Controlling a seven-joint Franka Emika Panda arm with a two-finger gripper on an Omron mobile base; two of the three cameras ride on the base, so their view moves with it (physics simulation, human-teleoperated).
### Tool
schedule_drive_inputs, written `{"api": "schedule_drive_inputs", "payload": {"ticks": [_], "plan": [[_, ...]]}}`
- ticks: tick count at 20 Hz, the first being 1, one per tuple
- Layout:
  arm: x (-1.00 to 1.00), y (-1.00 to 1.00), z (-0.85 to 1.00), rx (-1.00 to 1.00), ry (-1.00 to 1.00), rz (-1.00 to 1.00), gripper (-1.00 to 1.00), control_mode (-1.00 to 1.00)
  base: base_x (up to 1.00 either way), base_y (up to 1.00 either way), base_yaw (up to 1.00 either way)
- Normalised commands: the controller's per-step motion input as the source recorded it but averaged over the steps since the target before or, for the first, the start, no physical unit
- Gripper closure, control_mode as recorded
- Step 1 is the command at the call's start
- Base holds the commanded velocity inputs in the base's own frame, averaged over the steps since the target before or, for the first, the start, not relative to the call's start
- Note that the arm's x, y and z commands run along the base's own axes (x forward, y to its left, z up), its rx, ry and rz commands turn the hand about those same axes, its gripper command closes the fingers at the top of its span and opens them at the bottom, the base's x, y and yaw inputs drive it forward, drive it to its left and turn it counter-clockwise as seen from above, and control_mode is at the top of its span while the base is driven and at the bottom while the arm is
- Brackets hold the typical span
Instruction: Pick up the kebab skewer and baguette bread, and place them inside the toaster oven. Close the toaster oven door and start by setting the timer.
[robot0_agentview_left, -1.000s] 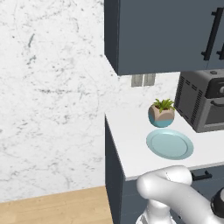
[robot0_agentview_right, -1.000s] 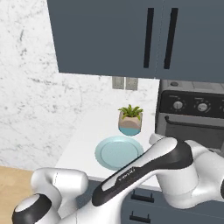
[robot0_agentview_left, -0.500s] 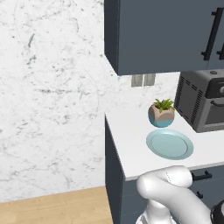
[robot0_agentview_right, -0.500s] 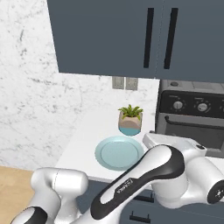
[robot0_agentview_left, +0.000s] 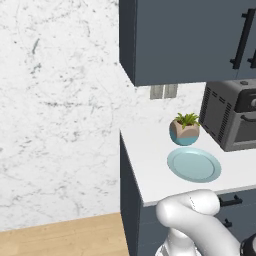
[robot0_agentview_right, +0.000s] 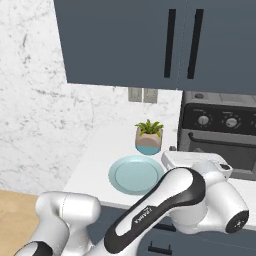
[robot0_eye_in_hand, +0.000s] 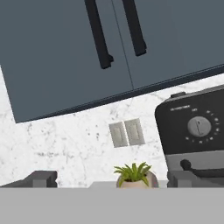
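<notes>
While the arm hangs low in front of the counter, the gripper looks straight across the worktop with its jaws spread wide and nothing between them; one dark fingertip sits far left in the hand view, the other far right. The toaster oven stands at the right end of the counter against the back wall, its door upright and shut, handle bar across the front and knobs above it. In the left base view its vented side faces us. Just left of the oven is a small potted plant, and nearer to us a light-blue plate lies flat, bare on top, apart from the plant. Dark blue wall cupboards hang above, with two switch plates on the marble wall beneath them. I cannot see the skewer or the loaf here.
</notes>
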Motion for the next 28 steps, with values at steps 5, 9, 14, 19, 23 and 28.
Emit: {"api": "schedule_drive_inputs", "payload": {"ticks": [5,9,14,19,23,28], "plan": [[0.35,0.00,0.09,-0.01,-0.16,0.00,-1.00,-1.00,0.00,0.00,0.00],[0.18,0.00,0.07,0.00,-0.07,0.00,-1.00,-1.00,0.00,0.00,0.00],[0.07,0.00,0.15,0.00,-0.06,0.00,-1.00,-1.00,0.00,0.00,0.00],[0.24,0.00,0.24,0.00,-0.07,0.00,-1.00,-1.00,0.00,0.00,0.00],[0.32,0.02,0.03,-0.03,-0.09,0.00,-1.00,-1.00,0.00,0.00,0.00],[0.29,-0.09,-0.04,-0.07,-0.07,0.00,-1.00,-1.00,0.00,0.00,0.00]]}}
